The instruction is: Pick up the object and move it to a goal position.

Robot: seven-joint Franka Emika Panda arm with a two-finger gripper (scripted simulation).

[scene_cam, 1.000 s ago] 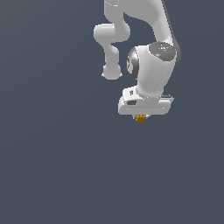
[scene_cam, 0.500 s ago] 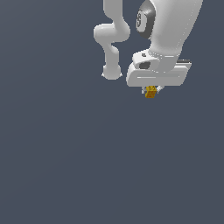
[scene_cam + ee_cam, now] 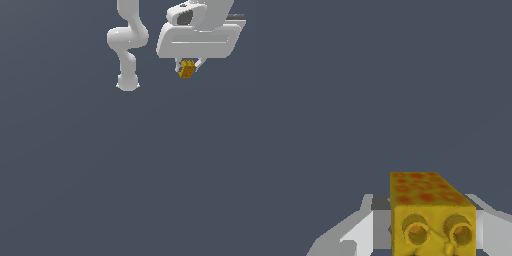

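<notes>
With the gripper (image 3: 187,69) clamped on the yellow studded object (image 3: 187,69), which sits between its fingers just below the palm, the carry step appears underway, needing a steady grip toward the unseen goal.

From my remote station, the white Panda arm (image 3: 127,42) rises from its round base, its links curving up out of the exterior view, while the broad wrist housing sits high toward that view's right; beneath it the gripper (image 3: 187,69) points downward, fingers (image 3: 177,65) closed against the small yellow block (image 3: 187,69) between them
</notes>
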